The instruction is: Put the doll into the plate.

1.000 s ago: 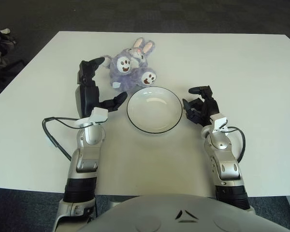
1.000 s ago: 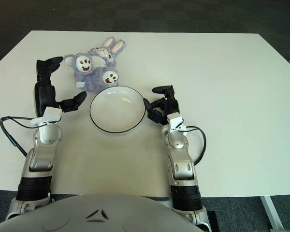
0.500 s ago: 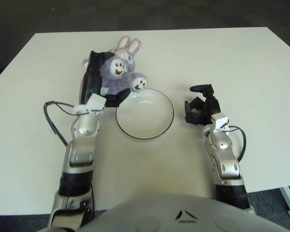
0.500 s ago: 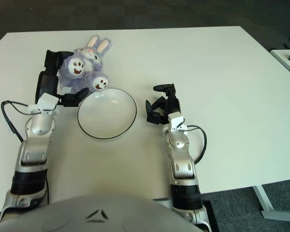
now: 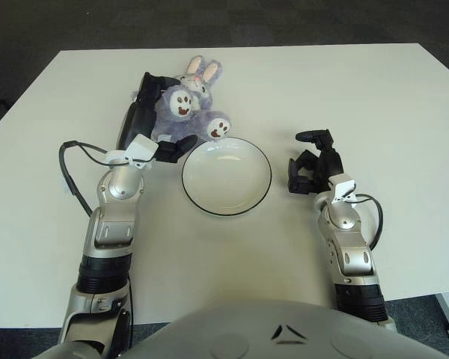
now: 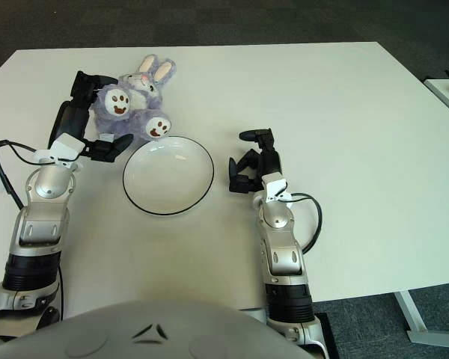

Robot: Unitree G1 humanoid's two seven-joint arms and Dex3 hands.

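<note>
A purple plush rabbit doll lies on the white table just beyond the upper left rim of the plate, one paw touching the rim. The plate is white with a dark edge and holds nothing. My left hand wraps the doll's left side, with its fingers behind the doll's head and its thumb under the body. My right hand shows just right of the plate, fingers curled and holding nothing.
The white table extends wide to the right and behind the doll. A black cable loops out from my left wrist. Dark carpet surrounds the table's edges.
Over the last second my left hand moved right from beside the doll and stayed open around it. The doll still sits close to the plate's rim. My right hand stayed put.
</note>
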